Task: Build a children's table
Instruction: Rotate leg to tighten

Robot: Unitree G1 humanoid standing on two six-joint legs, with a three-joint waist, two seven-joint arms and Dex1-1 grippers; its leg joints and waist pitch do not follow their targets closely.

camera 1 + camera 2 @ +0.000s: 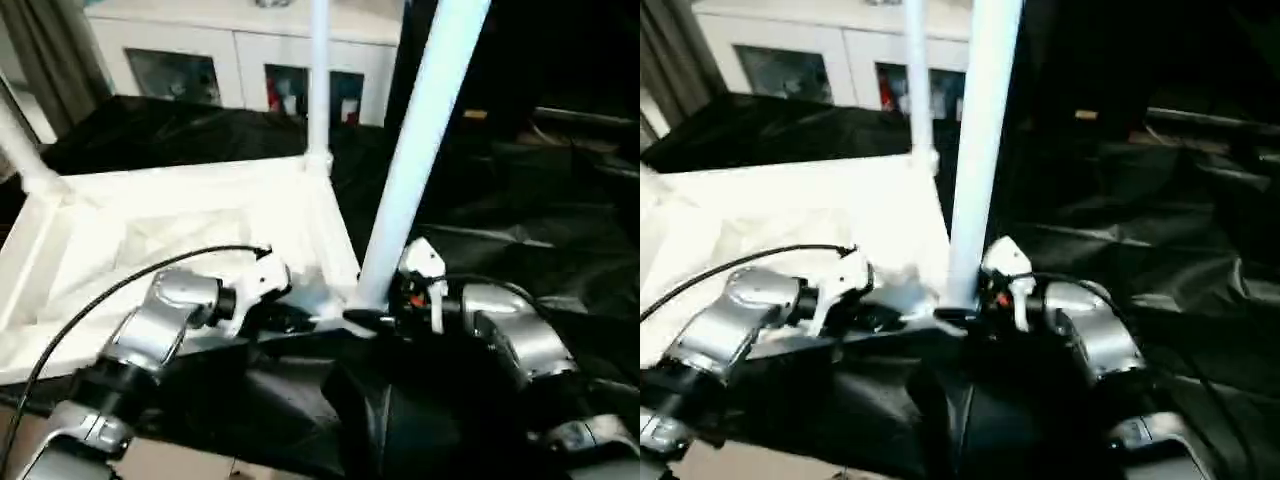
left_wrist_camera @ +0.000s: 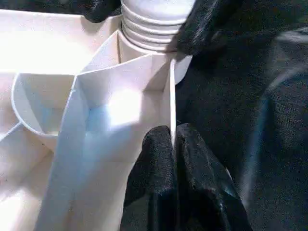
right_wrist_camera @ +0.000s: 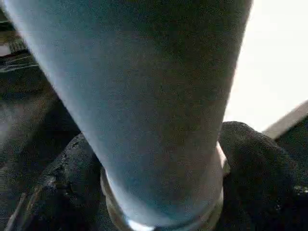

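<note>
Overexposed glare on the white tabletop (image 1: 200, 200); dark, soft-focus surroundings.

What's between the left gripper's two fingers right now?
The left gripper is shut on the tabletop's thin rim wall, just below the near leg's threaded base, per the left wrist view.

Near leg (image 1: 415, 150) is cut off by the top edge; its base is hidden behind the right gripper (image 1: 385, 318). Far legs (image 1: 319, 80) are cropped at top and left. Table top (image 1: 200, 240) is cut by the left edge, and cabinet (image 1: 240, 60) contents are too blurred to identify.
</note>
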